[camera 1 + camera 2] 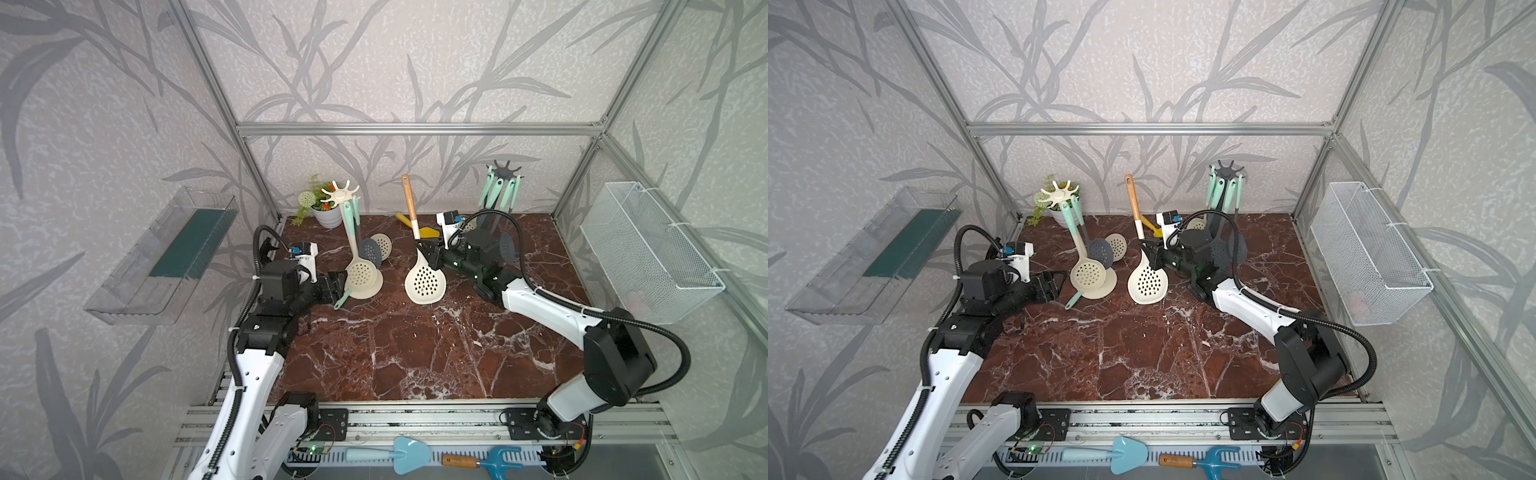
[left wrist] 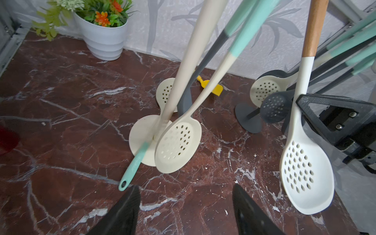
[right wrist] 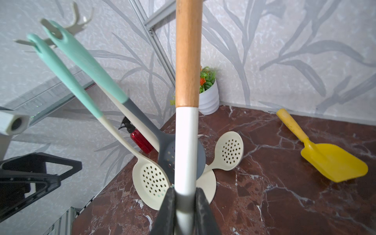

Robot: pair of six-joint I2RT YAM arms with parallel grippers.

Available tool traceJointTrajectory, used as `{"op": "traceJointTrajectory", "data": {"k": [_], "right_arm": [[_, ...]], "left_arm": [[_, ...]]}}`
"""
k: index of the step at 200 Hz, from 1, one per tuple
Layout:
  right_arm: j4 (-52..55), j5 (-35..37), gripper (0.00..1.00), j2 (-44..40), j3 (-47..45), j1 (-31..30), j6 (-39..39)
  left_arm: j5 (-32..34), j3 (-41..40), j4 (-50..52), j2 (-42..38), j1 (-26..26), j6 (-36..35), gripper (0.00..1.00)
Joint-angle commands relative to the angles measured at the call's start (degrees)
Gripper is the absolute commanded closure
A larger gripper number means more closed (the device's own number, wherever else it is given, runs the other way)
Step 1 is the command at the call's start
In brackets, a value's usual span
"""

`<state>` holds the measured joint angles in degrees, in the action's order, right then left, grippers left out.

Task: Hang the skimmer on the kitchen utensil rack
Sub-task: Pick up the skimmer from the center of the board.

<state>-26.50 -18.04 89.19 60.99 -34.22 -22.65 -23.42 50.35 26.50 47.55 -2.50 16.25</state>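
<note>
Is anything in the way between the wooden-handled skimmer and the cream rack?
Nothing visible fills the gap. The right gripper holds the skimmer upright beside the cream rack; other skimmers hang on it.

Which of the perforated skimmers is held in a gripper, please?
The white skimmer with the wooden handle, clamped by the right gripper; the other skimmers have mint handles.

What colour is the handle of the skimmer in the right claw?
Wood-brown on top, white below; the right wrist view shows the skimmer handle best.

Grey leaf-patterned wallpaper [image 1: 415, 62] surrounds a red-brown marble tabletop [image 1: 415, 353].
</note>
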Motion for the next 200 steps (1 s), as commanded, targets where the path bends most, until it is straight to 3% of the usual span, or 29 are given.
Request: {"op": "traceJointTrajectory", "data": {"k": [1,35,115,200], "right_arm": [[-7.31,-2.81,1.0,-3.28,-1.6,-1.18,2.04],[-10.22,-3.49,1.0,-5.31,-3.08,-3.63,2.68],[-12.32,-1.1,1.0,-7.18,-4.32,-11.37,6.39],[-12.81,0.29,1.0,-5.87,-2.65,-16.79,7.98]], "left_arm": [[-7.03,-0.88,-4.37,-0.4,0.22,0.01,0.3],[-11.93,-1.17,-6.6,-0.68,0.24,0.07,0.3],[-16.5,-0.54,-11.49,-4.3,0.23,3.52,0.32],[-17.21,-1.02,-29.06,-4.66,-0.45,19.94,0.31]]}}
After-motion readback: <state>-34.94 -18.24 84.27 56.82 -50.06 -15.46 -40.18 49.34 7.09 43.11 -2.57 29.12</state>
